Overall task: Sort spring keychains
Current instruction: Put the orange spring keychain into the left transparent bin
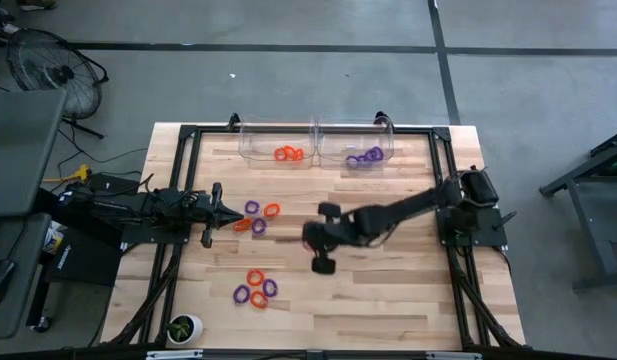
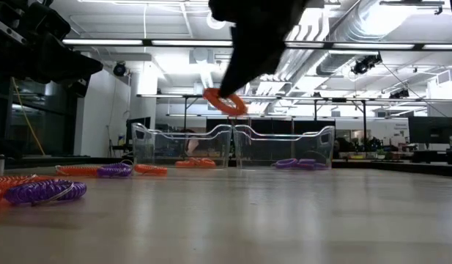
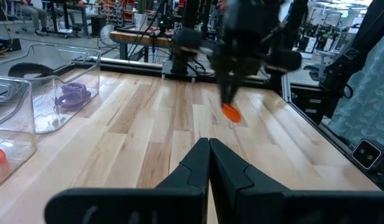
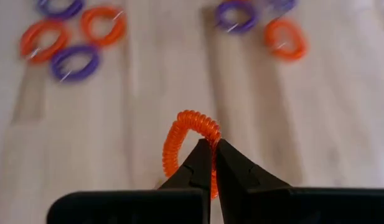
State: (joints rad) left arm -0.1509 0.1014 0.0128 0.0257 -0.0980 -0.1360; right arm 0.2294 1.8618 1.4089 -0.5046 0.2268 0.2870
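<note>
**Right gripper lifts an orange keychain above mid-table**

The right gripper (image 4: 212, 163) has its fingers clamped together on an orange spring keychain (image 4: 187, 146), which stands up from the fingertips as a coiled loop. In the low view that same keychain (image 2: 226, 103) hangs clear of the table, in the upper middle of the frame. In the high view the right arm reaches from the right side toward the centre of the table (image 1: 388, 290).

The left gripper (image 3: 209, 163) waits at the left of the table with its fingers pressed together and nothing between them.

Along the top edge of the table in the high view stand 2 clear bins: the left bin (image 1: 258, 135) holds orange keychains (image 1: 288, 154), the right bin (image 1: 338, 135) holds purple ones (image 1: 366, 156). Loose orange and purple keychains lie in 2 groups, 1 cluster (image 1: 258, 218) just beside the left gripper and another cluster (image 1: 255, 291) in the lower left of the table.
</note>
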